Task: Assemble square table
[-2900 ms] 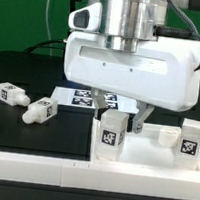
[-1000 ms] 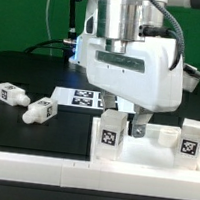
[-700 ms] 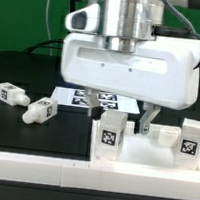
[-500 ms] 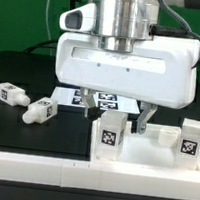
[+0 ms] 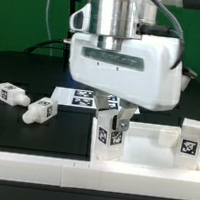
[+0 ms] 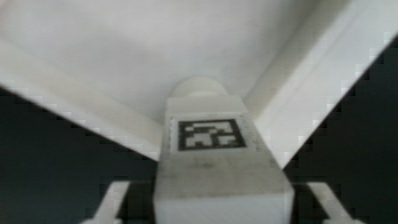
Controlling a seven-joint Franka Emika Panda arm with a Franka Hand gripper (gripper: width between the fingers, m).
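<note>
You are looking at the gripper (image 5: 113, 117) standing over the near corner of the square slab (image 5: 147, 154) that lies on the exterior view's right. Its jaws are clamped on an upright leg (image 5: 107, 133) that stands at that corner. One finger (image 5: 127, 117) shows against the side of the leg that faces the slab's middle; the other is mostly hidden behind the leg. In the wrist view the gripper (image 6: 214, 205) looks straight down the same leg (image 6: 210, 135). The leg's square tag faces the camera, a finger (image 6: 119, 205) sits on each flank, and the white slab (image 6: 107, 60) with its raised rim spreads out beyond. You cannot tell from either view how deep the leg sits in its socket.

A second leg (image 5: 191, 139) stands upright at the slab's other near corner, toward the exterior view's right, well apart from the gripper. Two more legs lie on their sides on the black tabletop off the slab's opposite side: one (image 5: 39, 109) nearer the slab and one (image 5: 5, 93) farther out (both show their tags). The marker board (image 5: 76, 97) lies flat behind the slab, partly covered by the gripper body. A long white border bar (image 5: 30, 169) runs along the front, in line with the slab's near edge.
</note>
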